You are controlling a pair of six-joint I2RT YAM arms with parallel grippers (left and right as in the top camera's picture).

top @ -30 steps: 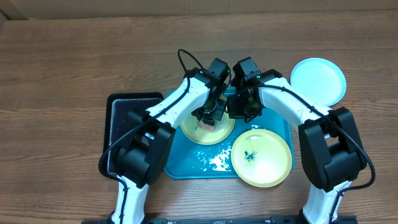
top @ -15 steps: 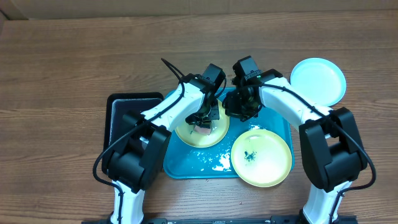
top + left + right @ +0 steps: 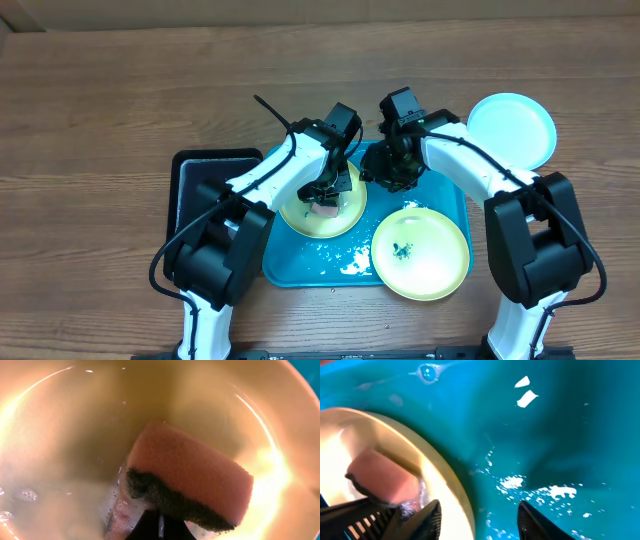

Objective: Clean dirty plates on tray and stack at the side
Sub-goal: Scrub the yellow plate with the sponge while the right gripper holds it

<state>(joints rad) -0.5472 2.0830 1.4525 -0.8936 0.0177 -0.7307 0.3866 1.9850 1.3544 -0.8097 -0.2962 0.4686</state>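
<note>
The turquoise tray (image 3: pixel 300 268) holds two yellow-green plates. The left plate (image 3: pixel 338 222) is wet. My left gripper (image 3: pixel 325 196) is shut on a pink sponge (image 3: pixel 323 209) with a dark scrub side and presses it onto this plate. The left wrist view shows the sponge (image 3: pixel 192 477) on the soapy plate (image 3: pixel 60 435), with the fingers (image 3: pixel 158 529) at the bottom edge. My right gripper (image 3: pixel 385 178) is open at that plate's right rim. In the right wrist view its jaws (image 3: pixel 480 520) straddle the rim (image 3: pixel 456 491). The second plate (image 3: pixel 435 262) has a dark smudge. The pale blue plate (image 3: pixel 511 130) lies on the table, off the tray.
A black tray (image 3: pixel 195 185) lies left of the turquoise tray, partly under my left arm. Water with white glare lies on the tray floor between the two plates, and it also shows in the right wrist view (image 3: pixel 555 492). Bare wooden table (image 3: pixel 120 90) surrounds everything.
My left gripper has moved left with the sponge, and the plate under it has shifted slightly left. My right gripper has drawn a little up.
</note>
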